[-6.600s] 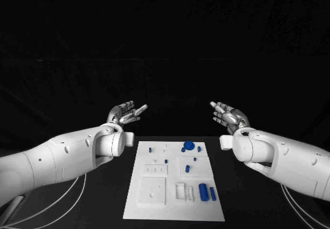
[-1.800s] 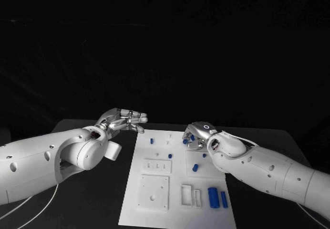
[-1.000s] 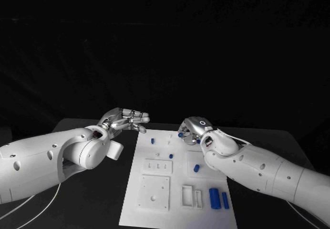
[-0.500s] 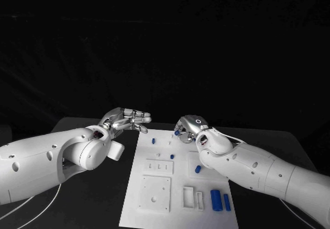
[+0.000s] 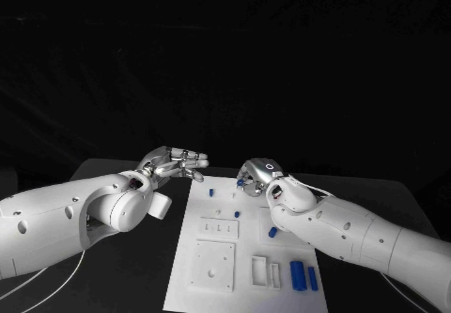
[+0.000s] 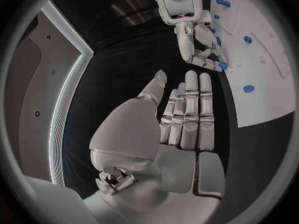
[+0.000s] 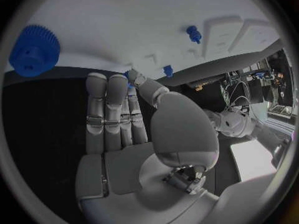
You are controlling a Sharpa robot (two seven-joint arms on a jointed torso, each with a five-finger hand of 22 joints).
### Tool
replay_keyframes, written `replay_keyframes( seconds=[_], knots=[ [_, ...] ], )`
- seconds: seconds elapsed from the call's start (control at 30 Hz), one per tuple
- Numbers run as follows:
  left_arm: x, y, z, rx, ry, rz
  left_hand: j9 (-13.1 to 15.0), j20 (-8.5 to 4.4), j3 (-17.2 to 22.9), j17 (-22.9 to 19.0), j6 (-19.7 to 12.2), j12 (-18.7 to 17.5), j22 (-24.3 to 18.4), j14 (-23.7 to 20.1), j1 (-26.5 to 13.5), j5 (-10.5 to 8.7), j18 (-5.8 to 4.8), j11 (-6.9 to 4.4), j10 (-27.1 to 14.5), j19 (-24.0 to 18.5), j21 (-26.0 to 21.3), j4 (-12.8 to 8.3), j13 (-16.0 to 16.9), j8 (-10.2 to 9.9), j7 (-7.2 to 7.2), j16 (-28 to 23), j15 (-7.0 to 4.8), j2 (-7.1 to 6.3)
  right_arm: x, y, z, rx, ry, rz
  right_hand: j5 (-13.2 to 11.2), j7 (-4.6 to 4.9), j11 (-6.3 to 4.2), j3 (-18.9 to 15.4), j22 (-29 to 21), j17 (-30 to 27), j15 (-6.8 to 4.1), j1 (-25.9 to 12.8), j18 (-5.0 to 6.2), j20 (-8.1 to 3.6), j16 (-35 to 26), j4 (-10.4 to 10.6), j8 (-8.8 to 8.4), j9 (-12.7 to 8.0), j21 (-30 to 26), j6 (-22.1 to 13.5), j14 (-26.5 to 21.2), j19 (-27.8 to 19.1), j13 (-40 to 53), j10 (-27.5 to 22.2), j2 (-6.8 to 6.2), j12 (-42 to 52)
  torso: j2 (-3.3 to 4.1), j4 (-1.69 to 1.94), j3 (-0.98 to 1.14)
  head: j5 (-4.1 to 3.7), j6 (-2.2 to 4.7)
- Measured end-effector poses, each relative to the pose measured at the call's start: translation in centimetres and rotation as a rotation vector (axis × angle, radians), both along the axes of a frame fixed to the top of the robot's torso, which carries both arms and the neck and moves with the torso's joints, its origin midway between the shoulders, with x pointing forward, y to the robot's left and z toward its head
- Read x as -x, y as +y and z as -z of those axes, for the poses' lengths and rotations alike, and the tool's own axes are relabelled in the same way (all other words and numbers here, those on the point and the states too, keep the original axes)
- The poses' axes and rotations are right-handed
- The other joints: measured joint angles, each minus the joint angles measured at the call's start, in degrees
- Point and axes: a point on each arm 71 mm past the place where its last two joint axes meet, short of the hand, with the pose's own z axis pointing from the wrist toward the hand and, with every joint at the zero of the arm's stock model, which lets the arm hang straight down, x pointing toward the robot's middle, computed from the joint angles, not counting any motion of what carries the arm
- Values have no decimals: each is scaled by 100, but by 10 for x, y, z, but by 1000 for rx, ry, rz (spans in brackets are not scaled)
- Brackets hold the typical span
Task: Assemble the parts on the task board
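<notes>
The white task board (image 5: 235, 297) lies lengthwise on the black table. My right hand (image 5: 253, 173) is down on its far end, thumb and a finger pinching a small blue part (image 6: 222, 64), also seen as a blue speck (image 5: 242, 184) under the hand. A blue gear (image 7: 34, 50) lies on the board (image 7: 124, 15) near its far edge, beyond the right hand's fingertips (image 7: 109, 82). My left hand (image 5: 176, 163) hangs off the board's far left corner, fingers straight, holding nothing (image 6: 181, 119).
Loose blue pegs (image 5: 212, 193) (image 5: 237, 213) (image 5: 272, 231) lie along the board's middle. Two blue cylinders (image 5: 297, 274) lie side by side near its front right corner. White raised blocks (image 5: 214, 264) fill the near left. Black table flanks the board.
The right hand has come down from a raised, spread pose to the board's far end. The right hand has closed on a small blue part and drifted slightly left with it. The left hand barely moves.
</notes>
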Motion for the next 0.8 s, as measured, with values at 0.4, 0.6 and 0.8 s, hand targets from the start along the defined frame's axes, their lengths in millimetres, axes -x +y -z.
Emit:
replay_keyframes(
  seconds=[0.4,0.6,0.8],
  knots=[
    [0,-2,-1,-1,-4,5,0,0,0,0,0,0,0,0,0,0,0,0,0,0,0,0,0,0,0,0,0,0,0,6,-1,-3,1,-10,1,1,9,-3,57,0,0,-13,-2,12,0,-2,-5,0,-55,-3,0,11,0,-9,-14,0,23,1,-10,4,-10],
    [0,-2,-1,-2,-4,5,0,0,0,1,0,0,1,0,0,0,0,0,1,0,0,0,0,0,0,0,0,0,0,9,0,-4,2,-13,1,5,9,-3,76,0,0,-6,-2,20,0,-3,-7,0,-73,-8,0,20,-1,-9,-20,0,36,9,-15,14,-19],
    [0,-3,-1,-3,-5,7,0,0,0,1,0,0,1,0,0,0,0,-1,1,0,0,0,0,0,0,0,0,0,0,10,0,-4,2,-15,-1,4,9,-4,111,-9,1,-5,-3,0,-1,-4,-8,-1,-126,-18,0,41,-2,-10,-19,-1,48,9,-25,32,-21]
  ],
)
